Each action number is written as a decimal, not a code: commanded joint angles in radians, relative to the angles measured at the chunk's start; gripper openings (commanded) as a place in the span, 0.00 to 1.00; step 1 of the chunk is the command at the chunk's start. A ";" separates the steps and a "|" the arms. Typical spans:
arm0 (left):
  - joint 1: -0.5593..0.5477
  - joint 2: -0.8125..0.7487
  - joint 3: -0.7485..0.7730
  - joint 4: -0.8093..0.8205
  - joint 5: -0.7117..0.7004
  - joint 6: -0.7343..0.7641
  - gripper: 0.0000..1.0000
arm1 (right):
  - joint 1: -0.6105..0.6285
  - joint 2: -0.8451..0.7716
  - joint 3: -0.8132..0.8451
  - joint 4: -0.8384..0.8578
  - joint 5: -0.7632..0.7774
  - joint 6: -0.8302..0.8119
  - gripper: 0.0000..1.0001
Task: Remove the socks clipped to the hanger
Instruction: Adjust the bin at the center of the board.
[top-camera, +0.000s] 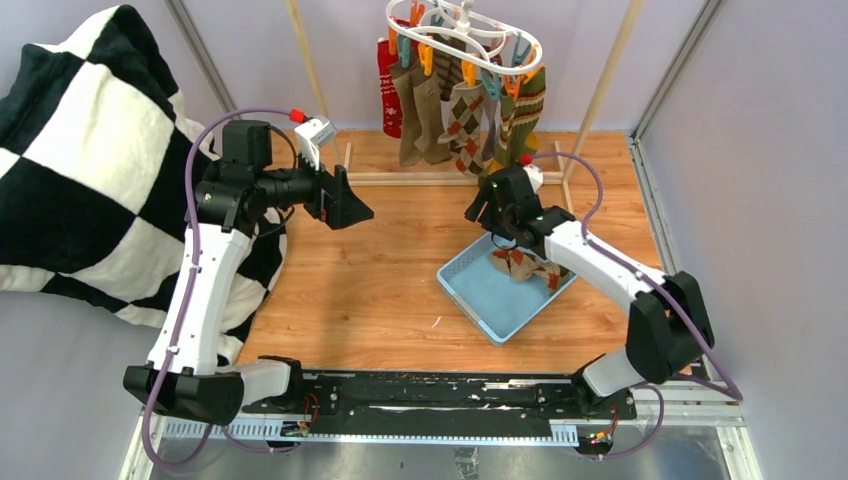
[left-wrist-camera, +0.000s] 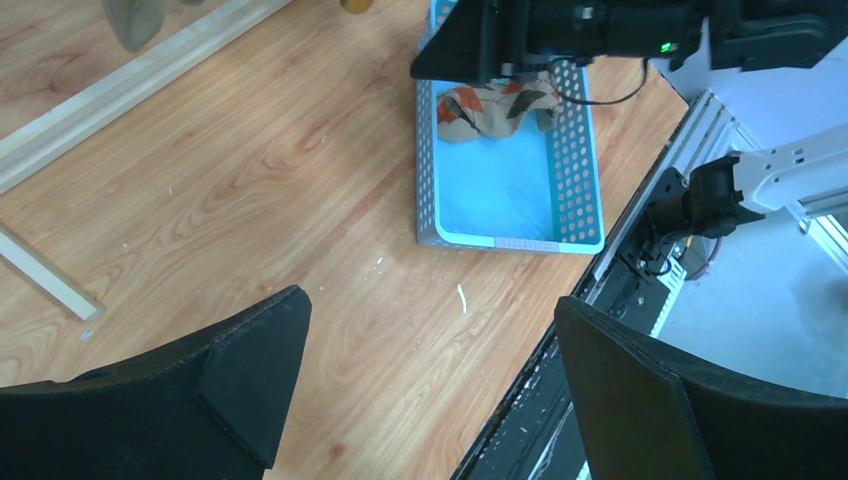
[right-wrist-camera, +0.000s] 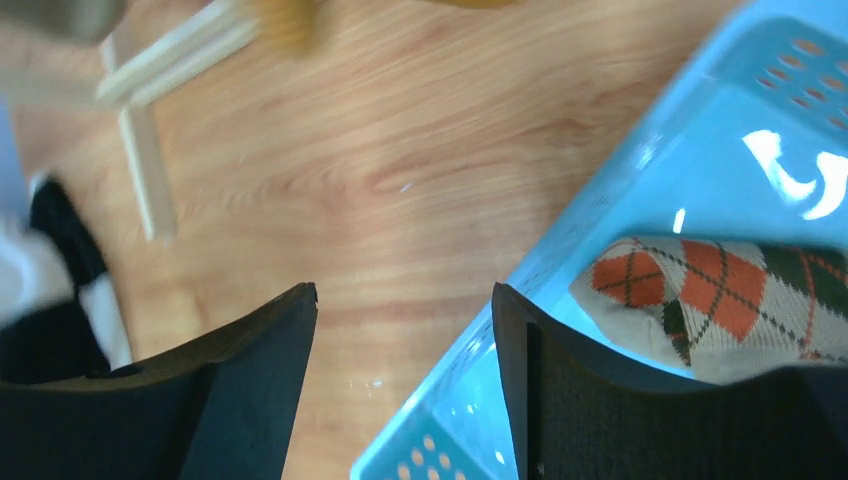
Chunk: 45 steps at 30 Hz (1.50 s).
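The white hanger (top-camera: 470, 35) hangs at the back with several socks clipped to it: a red sock (top-camera: 389, 85), taupe-brown socks (top-camera: 415, 115), an argyle sock (top-camera: 465, 125) and a striped olive sock (top-camera: 522, 110). Another argyle sock (top-camera: 525, 265) (left-wrist-camera: 495, 105) (right-wrist-camera: 720, 300) lies loose in the blue basket (top-camera: 480, 300) (left-wrist-camera: 500, 200) (right-wrist-camera: 640, 190). My right gripper (top-camera: 497, 215) (right-wrist-camera: 400, 295) hovers open over the basket's far left rim with nothing between its fingers. My left gripper (top-camera: 350, 205) (left-wrist-camera: 430, 310) stands wide open and empty over the bare wood left of the basket.
A black-and-white checkered blanket (top-camera: 90, 150) fills the left side behind my left arm. The wooden rack's base bar (top-camera: 420, 178) (left-wrist-camera: 130, 75) (right-wrist-camera: 140, 160) runs along the floor below the hanger. The black mounting rail (top-camera: 430, 400) lines the near edge.
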 joint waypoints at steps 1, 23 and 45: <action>0.010 -0.035 0.013 -0.010 0.007 0.025 1.00 | -0.009 -0.123 0.035 -0.042 -0.349 -0.507 0.70; 0.010 -0.009 0.042 -0.011 -0.028 0.020 1.00 | 0.299 -0.014 0.075 -0.532 -0.423 -0.918 0.63; 0.010 -0.012 0.071 -0.010 -0.041 0.023 1.00 | 0.305 0.182 0.185 -0.349 -0.192 -0.549 0.00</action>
